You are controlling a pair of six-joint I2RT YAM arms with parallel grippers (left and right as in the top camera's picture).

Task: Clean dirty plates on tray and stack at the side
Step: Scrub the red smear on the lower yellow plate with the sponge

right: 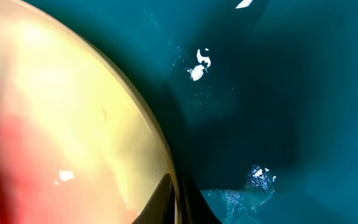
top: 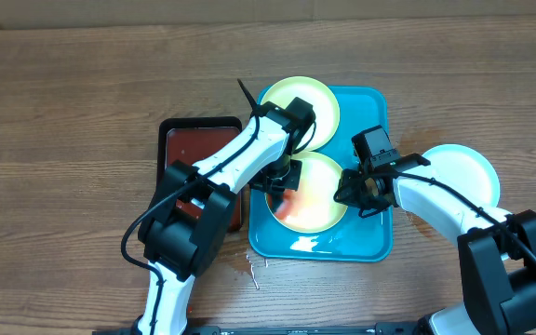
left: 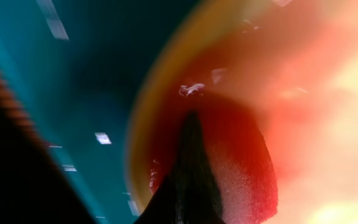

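The turquoise tray (top: pixel 372 237) holds two pale yellow-green plates. The back plate (top: pixel 319 102) looks clean. The front plate (top: pixel 319 181) has a red-orange smear on its front left. My left gripper (top: pixel 282 179) is down on that plate's left part, shut on a red, grainy sponge (left: pixel 244 168) that presses on the plate (left: pixel 328 93). My right gripper (top: pixel 361 191) is shut on the plate's right rim, and in the right wrist view its fingers (right: pixel 178 200) sit on either side of the rim (right: pixel 135 112). A third plate (top: pixel 462 172) lies on the table to the right of the tray.
A smaller dark red tray with a black rim (top: pixel 203 149) lies left of the turquoise tray, partly under my left arm. Spilled water glints on the wooden table near the tray's front left corner.
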